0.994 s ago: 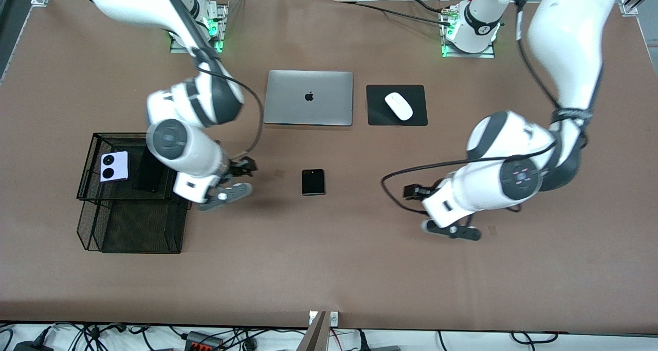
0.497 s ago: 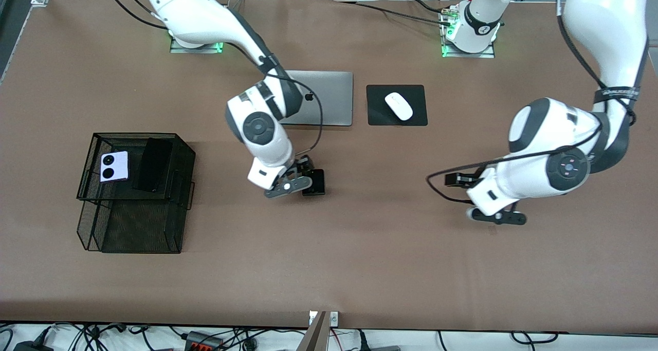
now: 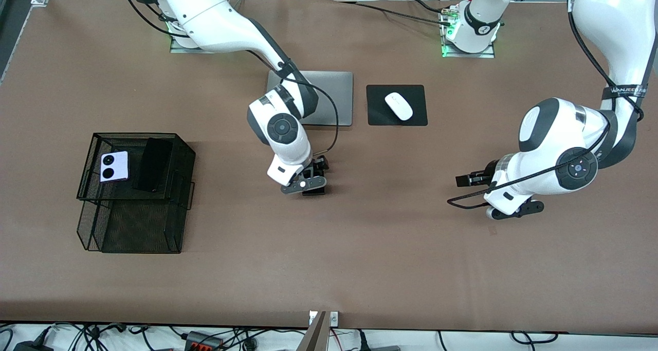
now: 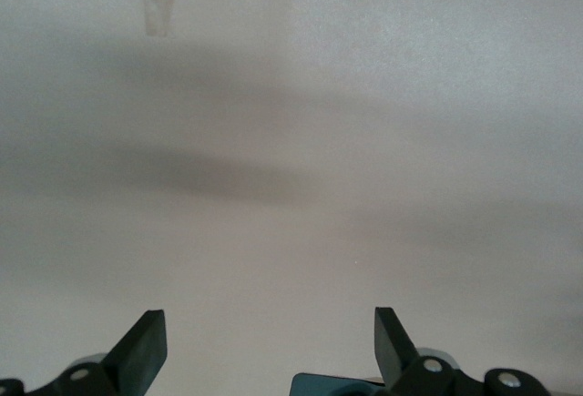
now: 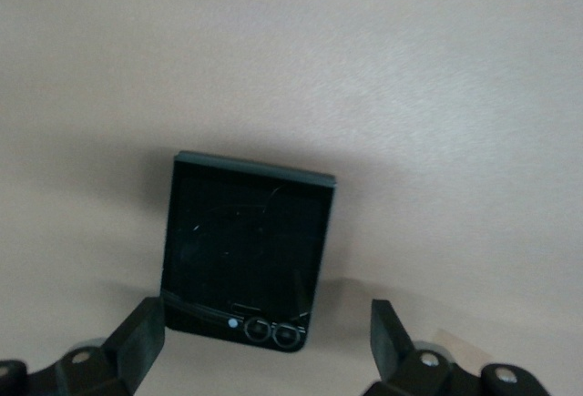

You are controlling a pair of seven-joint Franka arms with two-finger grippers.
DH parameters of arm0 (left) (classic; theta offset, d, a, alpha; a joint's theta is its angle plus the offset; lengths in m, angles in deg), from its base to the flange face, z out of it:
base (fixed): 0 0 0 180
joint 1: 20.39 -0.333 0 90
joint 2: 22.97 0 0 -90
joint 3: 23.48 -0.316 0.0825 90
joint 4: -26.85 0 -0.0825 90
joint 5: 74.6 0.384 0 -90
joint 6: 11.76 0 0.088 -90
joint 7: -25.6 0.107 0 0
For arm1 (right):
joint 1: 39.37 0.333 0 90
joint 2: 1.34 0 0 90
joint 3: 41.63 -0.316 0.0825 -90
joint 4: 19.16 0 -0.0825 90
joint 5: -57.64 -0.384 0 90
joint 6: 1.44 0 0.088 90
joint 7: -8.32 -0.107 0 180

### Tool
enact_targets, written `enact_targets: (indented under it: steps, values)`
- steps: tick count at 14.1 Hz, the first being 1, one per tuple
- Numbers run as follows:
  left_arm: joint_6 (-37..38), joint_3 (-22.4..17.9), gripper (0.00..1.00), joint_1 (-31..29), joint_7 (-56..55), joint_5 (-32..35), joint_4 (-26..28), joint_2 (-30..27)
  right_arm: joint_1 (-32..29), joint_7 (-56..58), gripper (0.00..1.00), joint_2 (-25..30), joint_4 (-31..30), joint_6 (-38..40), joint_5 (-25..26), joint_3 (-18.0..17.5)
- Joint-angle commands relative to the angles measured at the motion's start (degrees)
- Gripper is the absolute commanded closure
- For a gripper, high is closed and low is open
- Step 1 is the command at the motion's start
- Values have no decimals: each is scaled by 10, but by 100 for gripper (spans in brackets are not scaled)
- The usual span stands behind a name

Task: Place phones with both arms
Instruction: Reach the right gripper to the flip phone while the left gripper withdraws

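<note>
The small squarish black phone (image 5: 246,250) lies flat on the brown table near the middle. My right gripper (image 5: 266,337) is open just above it, one finger on each side of its camera end, not touching it. In the front view this gripper (image 3: 304,185) covers most of that phone. The lavender phone (image 3: 114,166) and the long black slab (image 3: 151,165) lie side by side on the top tier of a black mesh rack (image 3: 103,227) at the right arm's end. My left gripper (image 3: 514,209) is open and empty over bare table (image 4: 291,187) at the left arm's end.
A silver laptop (image 3: 334,102) lies closed farther from the front camera than the small black phone, partly covered by the right arm. A white mouse (image 3: 398,106) sits on a black pad (image 3: 378,115) beside the laptop. A small tape mark (image 4: 159,15) is on the table.
My right gripper has swung from beside the mesh rack to over the small black phone. My left arm has drawn back toward its end of the table.
</note>
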Motion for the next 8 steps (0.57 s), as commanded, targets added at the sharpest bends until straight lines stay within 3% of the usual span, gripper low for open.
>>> enact_targets:
  steps: [1, 3, 5, 6, 8]
  values:
    - [-8, 7, 0, -13, -1, -9, 20, -23, 9, -13, 0, -20, 24, -9, -1, 6]
    - [-8, 2, 0, -20, 19, -10, 16, -22, 14, -30, 0, -30, 34, -12, 0, 6]
    - [-7, -45, 0, 6, 54, -17, 0, -24, 19, -31, 0, -38, 40, -13, 0, 7]
    - [-6, -96, 0, 39, 83, -45, -7, -27, 19, -32, 0, -42, 41, -13, 0, 7]
    - [-5, -257, 0, 147, 166, -130, -16, -42, 19, -40, 0, -47, 44, -14, -1, 7]
